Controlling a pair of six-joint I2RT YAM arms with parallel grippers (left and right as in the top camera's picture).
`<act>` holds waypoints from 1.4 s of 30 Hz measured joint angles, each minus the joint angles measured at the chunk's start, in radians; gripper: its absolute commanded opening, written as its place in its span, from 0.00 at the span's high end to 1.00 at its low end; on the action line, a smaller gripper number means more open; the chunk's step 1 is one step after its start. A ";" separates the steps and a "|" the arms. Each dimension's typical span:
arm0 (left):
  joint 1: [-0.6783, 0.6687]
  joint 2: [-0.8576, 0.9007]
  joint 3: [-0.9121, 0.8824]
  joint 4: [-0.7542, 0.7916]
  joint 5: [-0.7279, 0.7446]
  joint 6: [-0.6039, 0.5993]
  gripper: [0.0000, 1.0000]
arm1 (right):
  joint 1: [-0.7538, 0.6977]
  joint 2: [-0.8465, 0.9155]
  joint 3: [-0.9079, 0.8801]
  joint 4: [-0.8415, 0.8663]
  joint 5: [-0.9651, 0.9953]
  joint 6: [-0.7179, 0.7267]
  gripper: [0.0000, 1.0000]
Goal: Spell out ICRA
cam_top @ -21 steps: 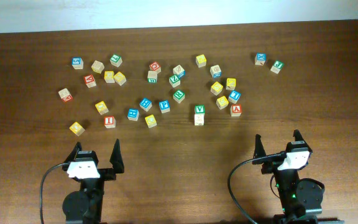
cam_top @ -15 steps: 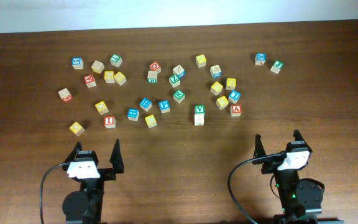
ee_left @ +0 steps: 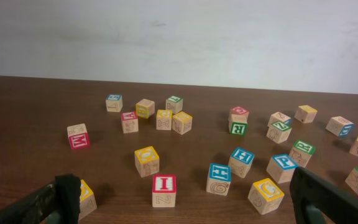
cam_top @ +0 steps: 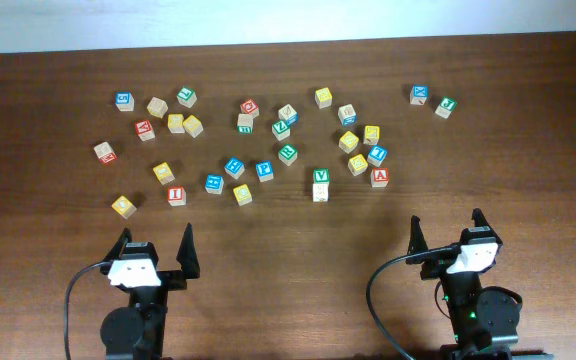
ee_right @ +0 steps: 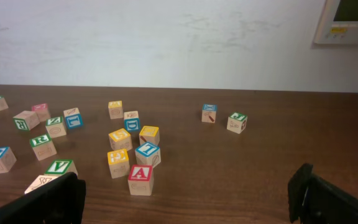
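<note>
The red I cube (cam_top: 176,195) sits front left among the scattered cubes, also in the left wrist view (ee_left: 164,185). A yellow cube whose letter reads like C (cam_top: 242,194) lies right of it (ee_left: 267,188). The green R cube (cam_top: 287,153) is mid-table (ee_right: 40,142). The red A cube (cam_top: 379,177) is front right (ee_right: 140,173). My left gripper (cam_top: 156,240) is open and empty, below the I cube. My right gripper (cam_top: 446,228) is open and empty, below and right of the A cube.
A green V cube (cam_top: 320,176) stands just behind a pale-topped cube between the two groups. Several blue, yellow and red lettered cubes are spread across the far half of the dark wooden table (cam_top: 288,240). A white wall lies behind the table's far edge.
</note>
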 measured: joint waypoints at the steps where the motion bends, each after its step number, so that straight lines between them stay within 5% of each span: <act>1: 0.000 0.000 0.000 0.000 0.000 0.000 0.01 | 0.000 0.000 0.000 0.000 0.000 0.000 0.02; 42: 0.000 0.000 0.000 0.009 0.080 0.000 0.01 | 0.000 0.000 0.000 0.000 0.000 0.000 0.02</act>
